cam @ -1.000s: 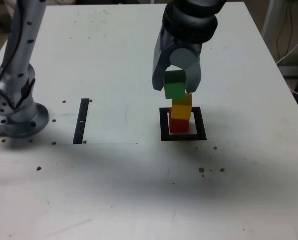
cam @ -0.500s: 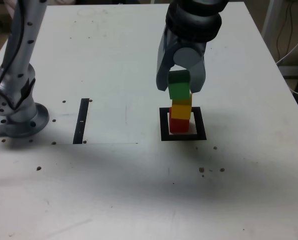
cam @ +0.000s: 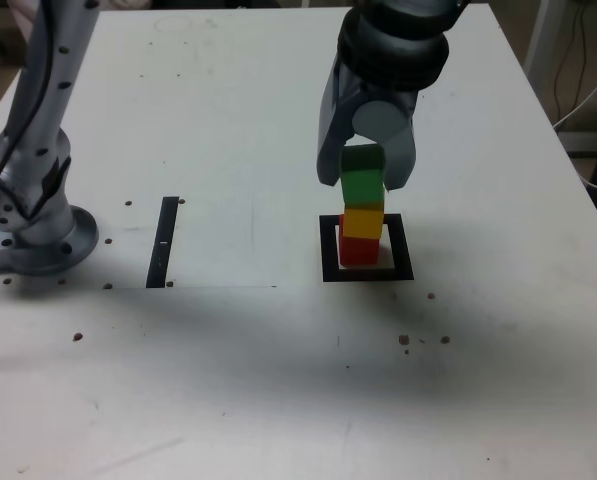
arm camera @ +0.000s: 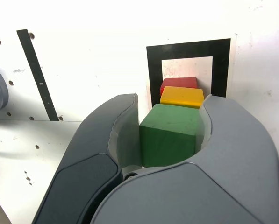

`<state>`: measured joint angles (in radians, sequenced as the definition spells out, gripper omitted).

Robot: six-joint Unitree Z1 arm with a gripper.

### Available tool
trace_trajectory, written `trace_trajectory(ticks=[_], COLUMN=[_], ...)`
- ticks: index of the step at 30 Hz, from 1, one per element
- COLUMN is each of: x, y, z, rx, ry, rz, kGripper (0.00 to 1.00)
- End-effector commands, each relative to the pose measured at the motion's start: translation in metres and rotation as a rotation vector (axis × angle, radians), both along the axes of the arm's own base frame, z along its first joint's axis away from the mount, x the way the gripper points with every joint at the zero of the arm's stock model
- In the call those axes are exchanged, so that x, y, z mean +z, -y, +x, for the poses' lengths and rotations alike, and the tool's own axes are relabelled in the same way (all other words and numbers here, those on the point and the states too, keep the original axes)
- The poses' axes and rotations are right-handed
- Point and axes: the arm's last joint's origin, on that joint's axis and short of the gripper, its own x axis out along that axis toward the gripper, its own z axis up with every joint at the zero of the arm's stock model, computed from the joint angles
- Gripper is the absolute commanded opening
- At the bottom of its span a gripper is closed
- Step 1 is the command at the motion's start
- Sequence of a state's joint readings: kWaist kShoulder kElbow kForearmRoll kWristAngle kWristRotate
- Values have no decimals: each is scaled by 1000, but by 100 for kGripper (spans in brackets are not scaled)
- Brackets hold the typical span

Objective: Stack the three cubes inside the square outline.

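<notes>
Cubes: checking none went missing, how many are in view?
3. Red cube sits inside the black square outline, yellow cube on it, green cube topmost, in the end effector.

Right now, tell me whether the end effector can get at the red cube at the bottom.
Probably not: the end effector is shut on the green cube, and the yellow cube covers the red cube.

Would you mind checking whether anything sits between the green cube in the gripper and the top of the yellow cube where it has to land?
Nothing visible does. The gripper holds the green cube directly over the yellow cube, which sits on the red cube inside the square outline. The yellow cube's top is hidden by the green cube in the wrist view.
</notes>
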<state>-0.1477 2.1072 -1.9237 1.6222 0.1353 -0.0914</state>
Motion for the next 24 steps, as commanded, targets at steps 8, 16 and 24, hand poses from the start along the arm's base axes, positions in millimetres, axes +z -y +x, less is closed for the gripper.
trace_trajectory(ticks=[8,16,24], x=[-6,-7,-6], y=[0,0,-2], z=[2,2,-2], rx=[2,1,1], ry=[-25,-28,-31], rz=[8,13,25], kGripper=[56,95,99])
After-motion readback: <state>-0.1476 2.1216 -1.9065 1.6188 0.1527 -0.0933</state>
